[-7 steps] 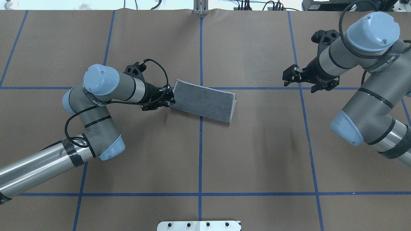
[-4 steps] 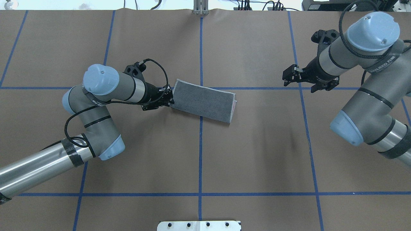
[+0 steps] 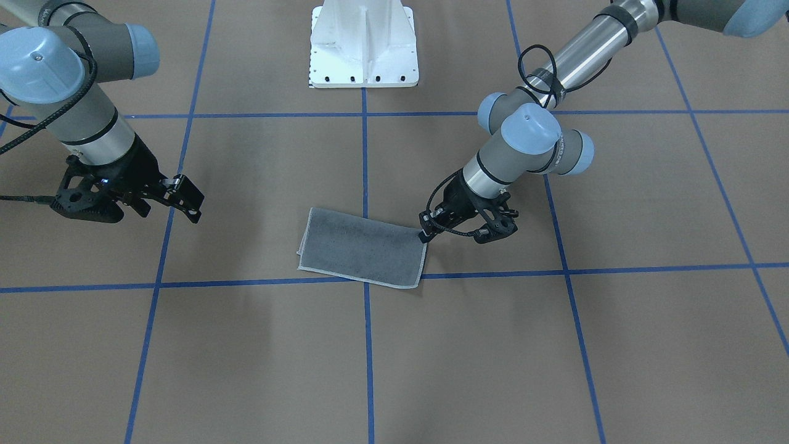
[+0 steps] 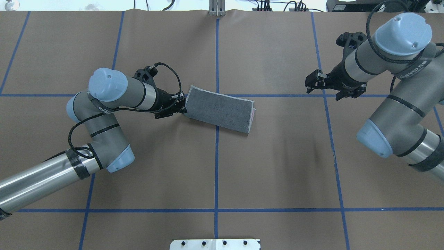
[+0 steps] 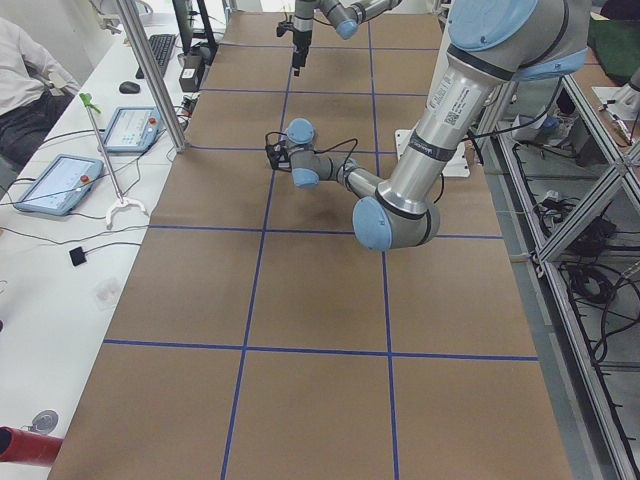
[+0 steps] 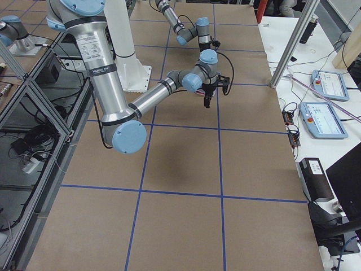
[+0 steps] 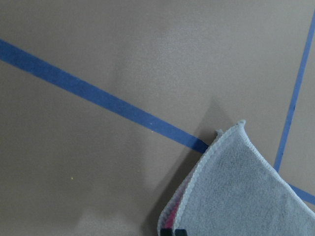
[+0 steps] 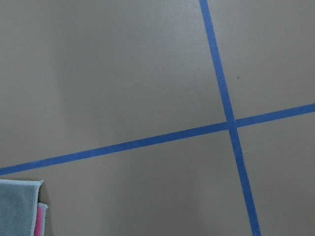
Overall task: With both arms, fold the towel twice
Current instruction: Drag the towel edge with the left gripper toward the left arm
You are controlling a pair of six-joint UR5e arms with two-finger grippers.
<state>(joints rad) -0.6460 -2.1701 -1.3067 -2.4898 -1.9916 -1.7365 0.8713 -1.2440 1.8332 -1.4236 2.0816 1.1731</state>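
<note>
The towel [image 4: 220,109] lies folded into a long rectangle near the table's middle, dark grey face up, with a strip of pink showing at its right end. It also shows in the front-facing view [image 3: 360,246]. My left gripper [image 4: 183,104] is low at the towel's left short end and looks shut on that edge. In the left wrist view the towel [image 7: 246,196] corner sits just above the table, with pink showing between the layers. My right gripper [image 4: 308,86] hangs open and empty, well to the right of the towel. The right wrist view catches only the towel's corner [image 8: 17,209].
Brown paper with a grid of blue tape lines [image 4: 216,156] covers the table. The white pedestal base [image 3: 363,43] stands at the robot's side of the table. Tablets and cables lie on a side bench [image 5: 60,180] beyond the table's far edge.
My left gripper has closed at the towel's end. The towel and the right arm have hardly moved.
</note>
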